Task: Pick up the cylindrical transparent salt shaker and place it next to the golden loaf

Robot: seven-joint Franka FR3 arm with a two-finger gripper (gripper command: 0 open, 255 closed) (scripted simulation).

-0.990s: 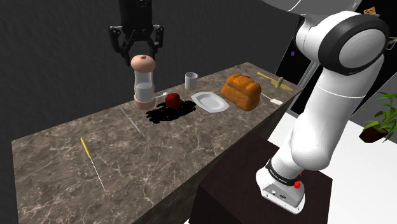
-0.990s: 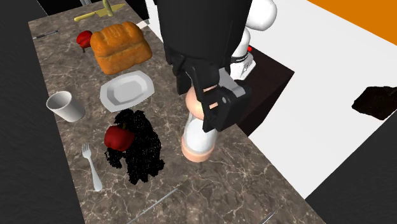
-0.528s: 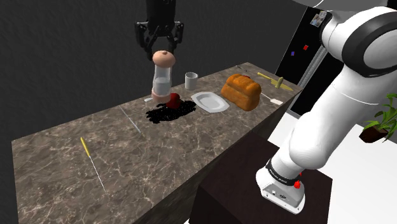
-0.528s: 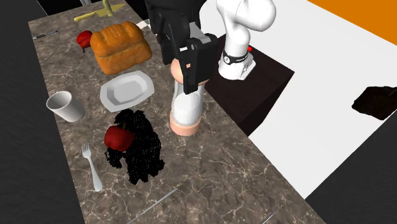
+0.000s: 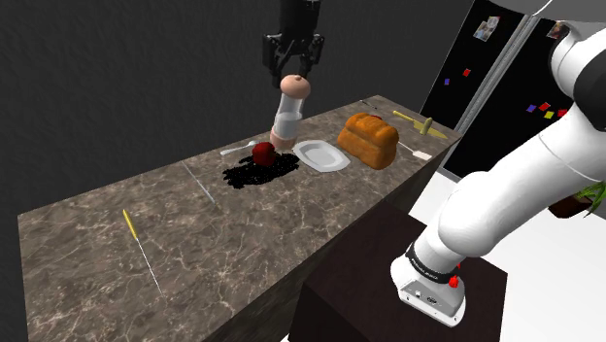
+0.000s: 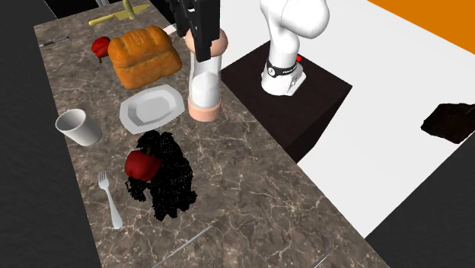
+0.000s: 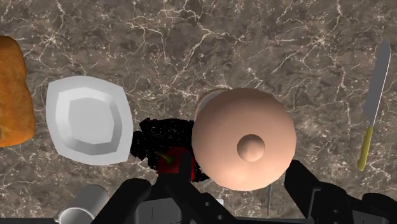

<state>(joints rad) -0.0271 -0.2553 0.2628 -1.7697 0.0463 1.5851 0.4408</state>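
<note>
The salt shaker point(image 5: 288, 115) is a clear cylinder with a pinkish cap and base. It hangs upright from my gripper point(image 5: 294, 66), which is shut on its cap. In the second exterior view the shaker point(image 6: 204, 80) is over the counter just beside the white plate point(image 6: 152, 106), with the gripper point(image 6: 199, 34) above it. The golden loaf point(image 5: 369, 139) lies beyond the plate point(image 5: 320, 155). The wrist view looks down on the round cap point(image 7: 243, 146) between my fingers point(image 7: 137, 197), with the loaf point(image 7: 14, 95) off past the plate point(image 7: 89, 119).
A red apple point(image 6: 141, 164) sits on a black patch point(image 6: 164, 186) next to a fork point(image 6: 109, 199). A white mug point(image 6: 78, 126) stands near the wall side. A yellow-handled knife point(image 7: 372, 108) lies on the marble counter point(image 5: 194, 223). Yellow utensils point(image 5: 418, 123) lie past the loaf.
My gripper has carried the shaker toward the shoulder view's right, from beside the black patch to the plate, closer to the loaf.
</note>
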